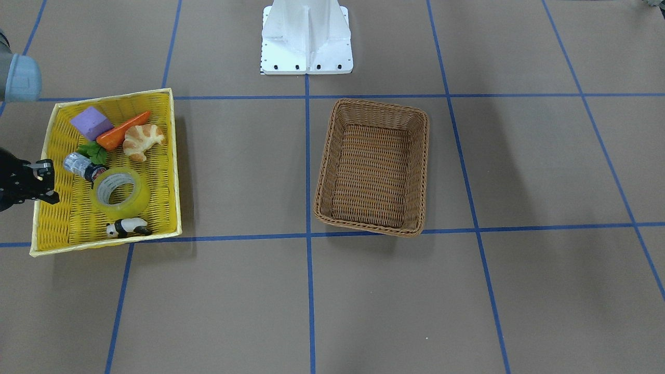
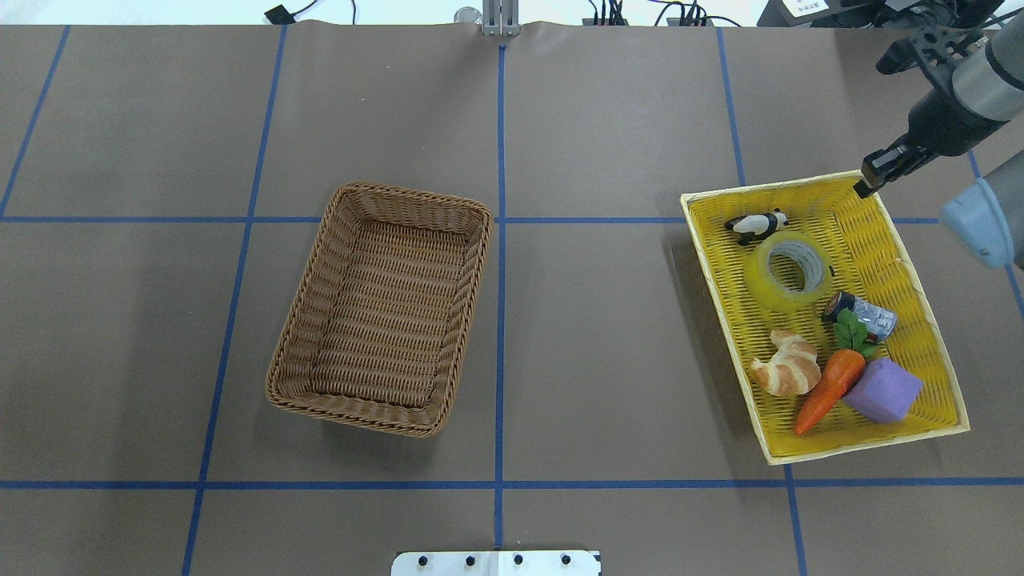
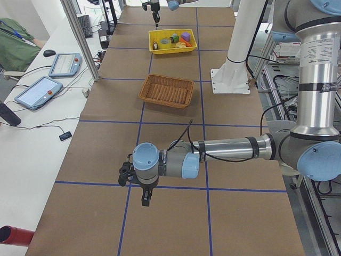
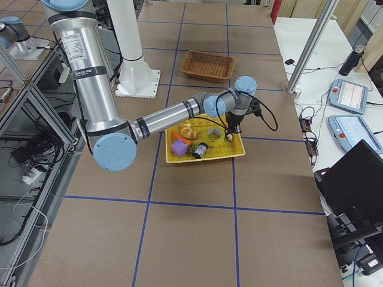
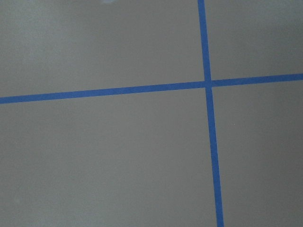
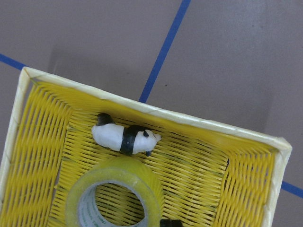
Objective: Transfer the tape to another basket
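Left pincer (image 3: 145,200) hangs fingers-down at the end of a forearm stretched level and low over the tabletop (image 2: 600,360). Whether its fingers are spread or pressed together cannot be told. The left wrist view shows only brown tabletop crossed by blue lines (image 5: 208,142). Right pincer (image 2: 874,174) is carried by an arm that enters from the robot's right and angles down. It hangs over the far right corner of the yellow tray (image 2: 936,352), above the rim and touching nothing. In the front-facing view its two fingers stand spread apart with nothing between them. The right wrist view looks down into that corner of the tray. Nearest the pincer lies the panda figure (image 2: 756,226), on its side by the tray's far wall. Just beside the panda lies the tape (image 2: 788,272), flat on the tray floor with its core opening upward. The silver cylinder (image 2: 862,314) lies just beside the tape on the robot's side. Farther along the tray lie the croissant (image 2: 788,366), the carrot (image 2: 832,388) and the purple block (image 2: 882,390). The basket (image 2: 384,192) stands upright on the tabletop, well apart from the tray, on the robot's left of the centre line.
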{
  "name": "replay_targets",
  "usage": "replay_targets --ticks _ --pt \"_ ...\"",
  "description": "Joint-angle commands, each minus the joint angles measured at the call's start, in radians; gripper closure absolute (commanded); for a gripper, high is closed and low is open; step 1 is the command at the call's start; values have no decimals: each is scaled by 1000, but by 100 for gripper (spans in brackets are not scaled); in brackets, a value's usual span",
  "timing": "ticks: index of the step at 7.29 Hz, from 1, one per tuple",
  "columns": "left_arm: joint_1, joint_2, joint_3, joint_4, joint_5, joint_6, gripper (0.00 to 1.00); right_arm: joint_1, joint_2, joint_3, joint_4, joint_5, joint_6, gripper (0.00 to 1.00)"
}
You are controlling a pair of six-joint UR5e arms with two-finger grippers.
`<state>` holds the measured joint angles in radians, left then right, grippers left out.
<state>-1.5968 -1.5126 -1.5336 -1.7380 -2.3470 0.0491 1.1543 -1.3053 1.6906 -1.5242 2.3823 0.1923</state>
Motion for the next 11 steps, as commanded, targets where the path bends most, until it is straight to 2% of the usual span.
replay_targets --ticks 1,2,3,4,6,9,10,11 --pt "0 0 1 0 0 0 2 -80 1 -17 1 -14 -1 67" --pt "0 0 1 0 0 2 2 -147 4 -34 5 -81 -1 48" --pt "0 -1 4 0 0 2 2 -165 9 -32 6 -97 -1 32" --pt "0 -3 9 0 0 3 2 -189 8 -35 1 -100 -1 30" --pt "0 -5 9 0 0 2 2 -220 9 -87 2 -165 -4 30" --pt "0 -5 6 0 0 0 2 -186 6 -98 1 -153 -8 30" --pt "0 -5 6 -2 1 0 2 -186 8 -98 -1 -155 -7 38" --pt "0 -5 6 -2 0 2 2 -188 8 -101 1 -163 -7 78"
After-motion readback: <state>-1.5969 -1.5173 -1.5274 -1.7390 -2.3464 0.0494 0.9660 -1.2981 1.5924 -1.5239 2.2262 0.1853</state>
